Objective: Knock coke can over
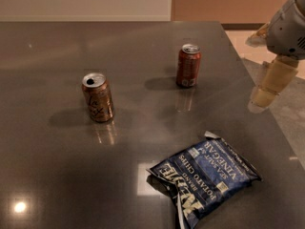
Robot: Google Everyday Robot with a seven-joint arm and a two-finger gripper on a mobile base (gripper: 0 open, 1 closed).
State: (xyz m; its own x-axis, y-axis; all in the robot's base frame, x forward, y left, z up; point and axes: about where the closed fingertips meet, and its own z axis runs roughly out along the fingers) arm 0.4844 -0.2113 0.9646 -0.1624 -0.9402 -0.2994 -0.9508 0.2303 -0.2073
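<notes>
The coke can [188, 65], dark red with a silver top, stands upright on the dark table [57, 166], right of centre and toward the back. My gripper [268, 87] hangs at the right edge of the view, over the table's right edge, well to the right of the can and a little nearer the camera. It touches nothing.
An orange-brown can [98, 97] with dark script stands upright left of centre. A blue bag of potato chips [206, 175] lies flat at the front right. The table's right edge [267, 113] runs just under my gripper, with floor beyond it.
</notes>
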